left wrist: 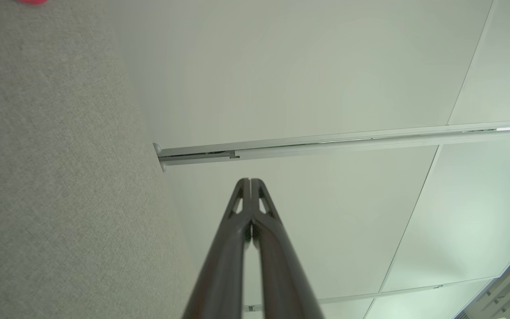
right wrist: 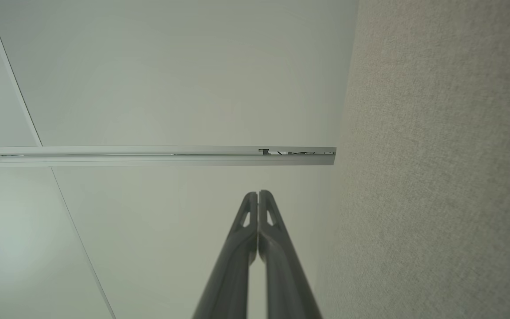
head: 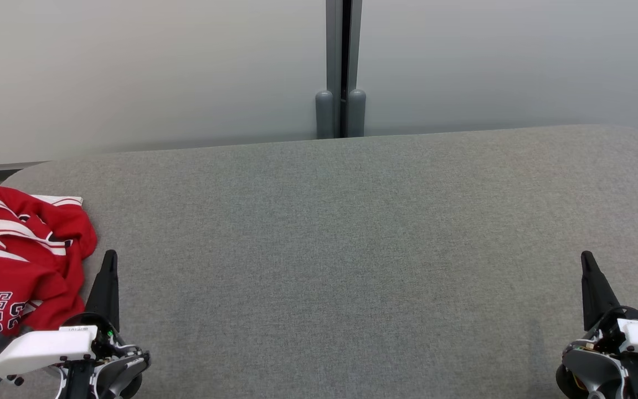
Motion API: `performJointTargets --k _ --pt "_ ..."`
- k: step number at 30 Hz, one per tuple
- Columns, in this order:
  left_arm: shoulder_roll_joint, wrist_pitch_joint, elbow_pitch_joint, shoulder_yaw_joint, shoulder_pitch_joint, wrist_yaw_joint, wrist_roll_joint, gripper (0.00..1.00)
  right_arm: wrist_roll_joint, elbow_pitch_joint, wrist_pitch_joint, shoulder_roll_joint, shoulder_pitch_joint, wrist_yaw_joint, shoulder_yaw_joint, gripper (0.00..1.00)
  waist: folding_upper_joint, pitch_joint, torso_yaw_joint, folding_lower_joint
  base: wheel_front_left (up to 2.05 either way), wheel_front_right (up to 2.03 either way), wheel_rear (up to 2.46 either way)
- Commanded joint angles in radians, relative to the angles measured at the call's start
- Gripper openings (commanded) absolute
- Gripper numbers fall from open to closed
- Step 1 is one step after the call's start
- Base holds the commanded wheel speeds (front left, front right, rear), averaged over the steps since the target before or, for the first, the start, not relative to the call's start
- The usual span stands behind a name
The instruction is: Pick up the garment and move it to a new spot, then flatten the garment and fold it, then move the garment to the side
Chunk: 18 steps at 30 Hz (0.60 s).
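A crumpled red garment (head: pixel 17 257) with white stripes and white lettering lies at the far left edge of the grey fabric table (head: pixel 341 238). A sliver of the garment (left wrist: pixel 31 1) also shows at the top left of the left wrist view. My left gripper (head: pixel 110 256) hovers just right of the garment, fingers together, holding nothing. My right gripper (head: pixel 586 257) stands over the table's right side, far from the garment, fingers together and holding nothing. In the wrist views the left gripper (left wrist: pixel 250 181) and the right gripper (right wrist: pixel 258 193) each show both tips pressed together.
A pale wall with a grey vertical post (head: pixel 342 66) rises behind the table's far edge. The wide grey surface stretches between the two grippers. The table's corners are rounded at the back left and back right.
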Motion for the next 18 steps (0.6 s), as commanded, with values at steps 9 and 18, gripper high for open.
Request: performJointTargets --k 9,18 --pt "0.002 0.002 0.001 0.002 -0.009 -0.003 0.001 0.0 -0.003 0.001 0.003 0.0 -0.011 0.0 0.001 0.0 0.0 0.0 0.0 0.0 0.0 0.0 0.0" --pt "0.002 0.002 0.001 0.002 -0.009 -0.003 0.001 0.0 -0.003 0.001 0.003 0.0 -0.011 0.0 0.001 0.0 0.0 0.0 0.0 0.0 0.0 0.0 0.0"
